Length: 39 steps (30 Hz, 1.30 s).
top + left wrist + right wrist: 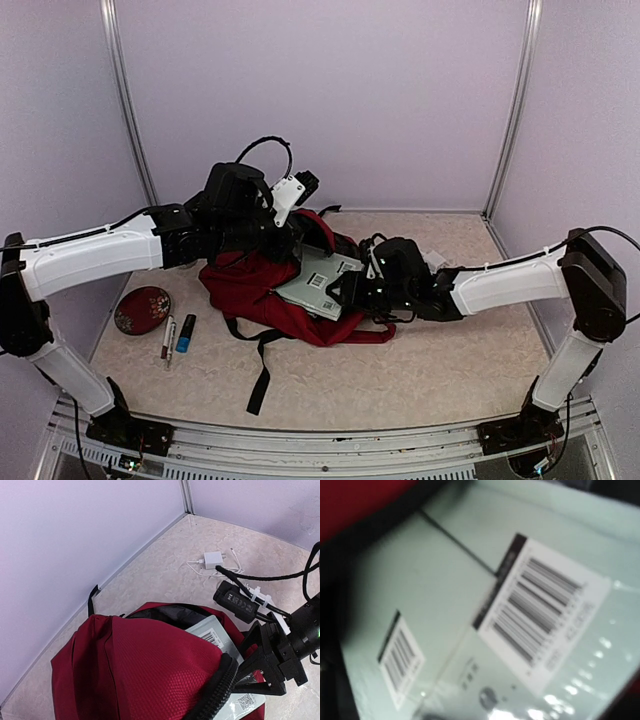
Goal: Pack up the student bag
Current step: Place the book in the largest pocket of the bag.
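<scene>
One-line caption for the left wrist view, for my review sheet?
Open student bag with a barcoded pale package partly inside, right gripper at it.

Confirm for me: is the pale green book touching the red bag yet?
Touching. The left wrist view shows the pale green book partly inside the student bag, at its open mouth, with the black zipper edge lying across its cover.

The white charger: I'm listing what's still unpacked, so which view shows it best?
Left wrist view: the white charger and its cable lie unobstructed on the table beyond the student bag. The top view shows only a white sliver behind the right arm; the right wrist view shows none of it.
</scene>
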### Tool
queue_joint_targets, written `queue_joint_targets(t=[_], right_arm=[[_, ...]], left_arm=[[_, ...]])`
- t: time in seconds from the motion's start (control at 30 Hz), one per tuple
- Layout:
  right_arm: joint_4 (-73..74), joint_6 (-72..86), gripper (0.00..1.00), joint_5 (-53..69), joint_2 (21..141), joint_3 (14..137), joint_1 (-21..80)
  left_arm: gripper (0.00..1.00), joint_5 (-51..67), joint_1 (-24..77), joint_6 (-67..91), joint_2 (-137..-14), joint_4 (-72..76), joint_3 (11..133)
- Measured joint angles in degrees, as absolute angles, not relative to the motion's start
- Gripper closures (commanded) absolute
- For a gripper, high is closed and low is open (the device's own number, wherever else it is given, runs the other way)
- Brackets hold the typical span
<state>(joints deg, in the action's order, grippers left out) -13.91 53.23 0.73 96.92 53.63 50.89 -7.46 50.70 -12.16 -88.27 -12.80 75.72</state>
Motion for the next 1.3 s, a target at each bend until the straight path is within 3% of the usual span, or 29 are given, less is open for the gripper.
queue_joint_targets(t=[0.4, 0.5, 0.6, 0.67, 0.73, 0.77, 1.03, 1.3], right_arm=[[-13.4, 50.8, 0.49, 5.3, 106.0, 64.8, 52.5], [-13.9, 50.4, 0.45, 5.8, 107.3, 66.5, 53.1], [-14.1, 49.6, 0.35, 5.3, 106.6, 65.5, 53.3], [-13.0, 48.6, 0.22, 4.0, 104.3, 63.3, 53.3], [-11.4, 47.2, 0.02, 2.2, 100.4, 60.9, 53.3], [-10.3, 46.5, 0.00, 1.3, 98.0, 60.0, 53.3], [-3.1, 41.3, 0.00, -5.5, 81.5, 58.2, 53.3], [6.6, 41.6, 0.00, -9.3, 66.1, 47.5, 48.0]], left_arm=[[1.00, -6.1, 50.7, -11.4, -88.1, -11.8, 74.4], [1.00, -6.1, 50.7, -11.1, -88.1, -11.8, 74.4], [1.00, -6.1, 50.7, -10.7, -88.1, -11.7, 74.2], [1.00, -6.2, 50.7, -10.5, -88.0, -11.4, 73.9], [1.00, -6.1, 50.7, -10.3, -87.7, -11.0, 73.3], [1.00, -6.2, 50.6, -10.2, -87.5, -10.7, 72.8], [1.00, -6.1, 50.2, -9.2, -87.5, -9.8, 72.2], [1.00, -5.9, 49.9, -9.2, -87.5, -9.8, 72.2]])
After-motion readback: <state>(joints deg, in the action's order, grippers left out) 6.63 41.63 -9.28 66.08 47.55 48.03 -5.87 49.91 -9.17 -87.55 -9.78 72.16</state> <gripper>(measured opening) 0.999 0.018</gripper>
